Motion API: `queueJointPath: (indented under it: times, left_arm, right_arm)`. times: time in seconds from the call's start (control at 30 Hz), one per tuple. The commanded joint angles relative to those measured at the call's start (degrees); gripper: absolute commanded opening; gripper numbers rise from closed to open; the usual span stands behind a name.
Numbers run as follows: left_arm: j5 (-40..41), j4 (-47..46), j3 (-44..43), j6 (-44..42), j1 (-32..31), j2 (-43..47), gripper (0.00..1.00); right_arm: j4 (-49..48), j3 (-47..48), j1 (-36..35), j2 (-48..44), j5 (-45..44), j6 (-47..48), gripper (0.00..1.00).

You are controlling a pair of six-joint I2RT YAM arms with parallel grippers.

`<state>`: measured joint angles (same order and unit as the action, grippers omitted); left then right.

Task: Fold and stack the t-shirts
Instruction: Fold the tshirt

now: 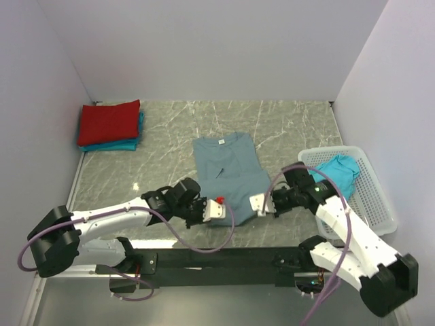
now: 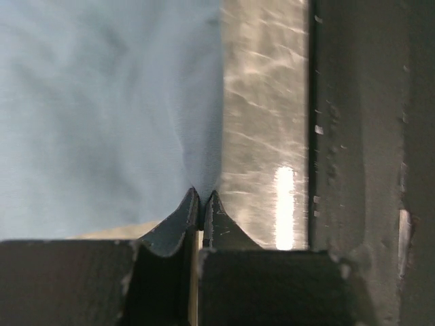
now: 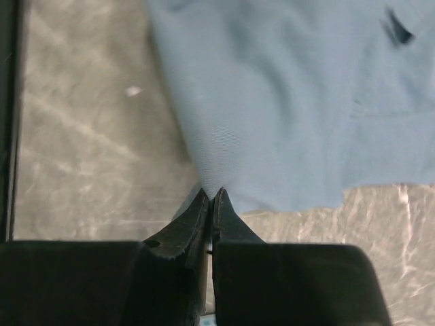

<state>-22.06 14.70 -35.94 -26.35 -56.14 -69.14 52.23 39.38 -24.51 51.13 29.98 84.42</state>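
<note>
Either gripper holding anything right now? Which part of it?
Both are. The left gripper is shut on the slate-blue t-shirt at its left edge near the hem. The right gripper is shut on its right edge near the hem.

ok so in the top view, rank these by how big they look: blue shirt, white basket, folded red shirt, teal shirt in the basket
1. white basket and blue shirt: too alike to rank, and both are partly covered.
2. folded red shirt.
3. teal shirt in the basket, bunched up and partly hidden.
</note>
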Motion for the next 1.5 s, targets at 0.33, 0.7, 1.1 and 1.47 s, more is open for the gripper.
queueJointPath:
  times: [0.33, 0.7, 1.1, 1.47]
  left_arm:
    - [-6.8, -9.3, -16.6, -2.7, 26.8, -6.7, 0.00]
    - [-5.8, -14.0, -33.7, 1.6, 36.9, -31.7, 0.00]
    - [-1.1, -16.9, -41.3, 4.9, 38.6, -42.0, 0.00]
    - [4.5, -14.9, -47.2, 8.2, 38.6, -47.5, 0.04]
  right_arm:
    - [-10.8, 34.0, 4.6, 29.0, -2.5, -25.0, 0.00]
    - [-16.9, 59.5, 8.8, 58.4, -5.4, -37.5, 0.00]
    - [-23.0, 64.6, 8.8, 66.2, -9.3, -43.6, 0.00]
    - [-23.8, 69.8, 8.7, 71.0, -13.3, -48.9, 0.00]
